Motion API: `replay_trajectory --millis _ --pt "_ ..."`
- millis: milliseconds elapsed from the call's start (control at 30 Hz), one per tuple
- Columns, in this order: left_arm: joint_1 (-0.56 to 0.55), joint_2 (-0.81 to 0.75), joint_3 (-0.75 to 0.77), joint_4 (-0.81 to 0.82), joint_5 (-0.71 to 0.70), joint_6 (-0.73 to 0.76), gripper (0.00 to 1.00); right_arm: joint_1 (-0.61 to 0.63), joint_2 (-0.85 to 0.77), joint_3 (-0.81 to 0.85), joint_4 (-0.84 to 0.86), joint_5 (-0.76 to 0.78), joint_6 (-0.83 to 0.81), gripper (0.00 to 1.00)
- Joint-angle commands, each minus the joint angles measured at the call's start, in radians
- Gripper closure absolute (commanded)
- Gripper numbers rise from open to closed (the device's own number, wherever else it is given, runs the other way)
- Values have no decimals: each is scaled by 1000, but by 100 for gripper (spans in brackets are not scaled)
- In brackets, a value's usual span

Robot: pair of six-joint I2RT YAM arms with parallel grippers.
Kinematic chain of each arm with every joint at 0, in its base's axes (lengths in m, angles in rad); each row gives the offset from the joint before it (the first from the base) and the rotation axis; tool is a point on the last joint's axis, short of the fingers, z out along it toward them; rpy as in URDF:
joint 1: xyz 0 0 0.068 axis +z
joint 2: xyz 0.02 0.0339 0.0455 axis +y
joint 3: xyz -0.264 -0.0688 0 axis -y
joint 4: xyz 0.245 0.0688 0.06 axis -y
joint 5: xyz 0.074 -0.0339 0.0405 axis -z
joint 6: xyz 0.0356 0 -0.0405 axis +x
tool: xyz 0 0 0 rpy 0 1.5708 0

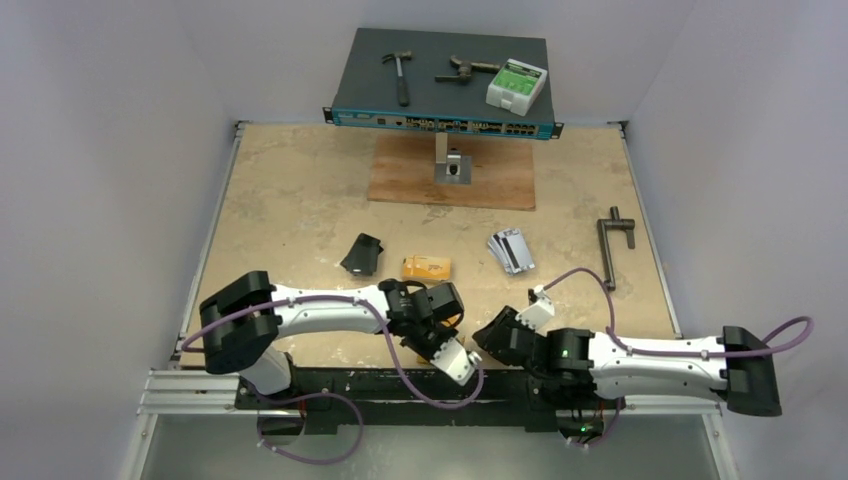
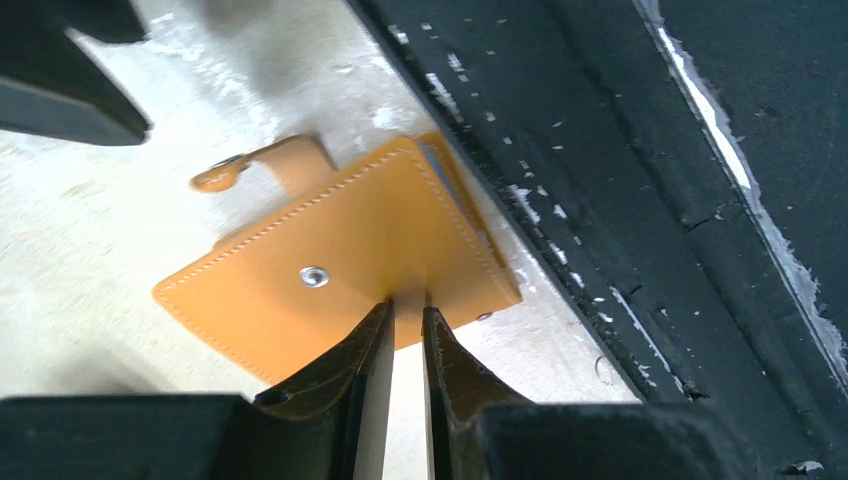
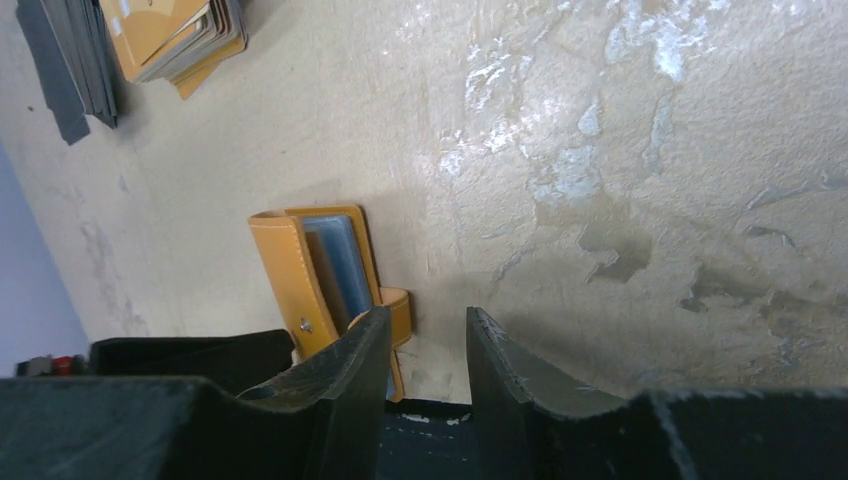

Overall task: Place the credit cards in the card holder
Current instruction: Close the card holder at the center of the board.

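Note:
The card holder [image 2: 330, 240] is an orange wallet lying near the table's front edge, its snap tab [image 2: 270, 160] loose. My left gripper [image 2: 408, 308] is slightly open over one cover. In the right wrist view the card holder [image 3: 285, 265] stands partly open and shows its greyish sleeves [image 3: 340, 262]. My right gripper [image 3: 428, 322] is open and empty just right of it. In the top view the left gripper [image 1: 441, 320] and right gripper [image 1: 492, 335] face each other over the card holder [image 1: 453, 320]. Yellow-orange credit cards [image 1: 426, 267] and silver credit cards [image 1: 511, 250] lie further back.
A stack of black cards lies left of the yellow stack. A metal handle tool [image 1: 612, 250] lies at the right. A wooden board [image 1: 452, 172] and a network switch [image 1: 440, 85] carrying tools stand at the back. The black front rail [image 2: 650, 200] runs beside the wallet.

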Motion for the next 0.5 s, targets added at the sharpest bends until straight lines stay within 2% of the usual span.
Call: replay_trajectory --millis 0,100,167,200,267,367,467 --pt "2 -71 41 -31 -70 -101 82 -10 67 141 -88 44 -74 62" --pt "10 -89 103 -75 -108 -171 79 -20 102 243 -186 46 -114 51" --pt "19 -92 172 -136 -140 -217 77 -25 95 289 -235 46 -119 38" --pt "26 -99 210 -168 -149 -231 77 -29 78 297 -245 46 -113 29" --pt "46 -127 276 -219 -142 -248 76 -36 11 296 -251 55 -99 3" --pt "80 -184 357 -268 -129 -273 72 -36 -106 287 -252 82 -101 1" --pt "152 -247 407 -280 -62 -366 49 -35 -196 286 -261 112 -119 1"
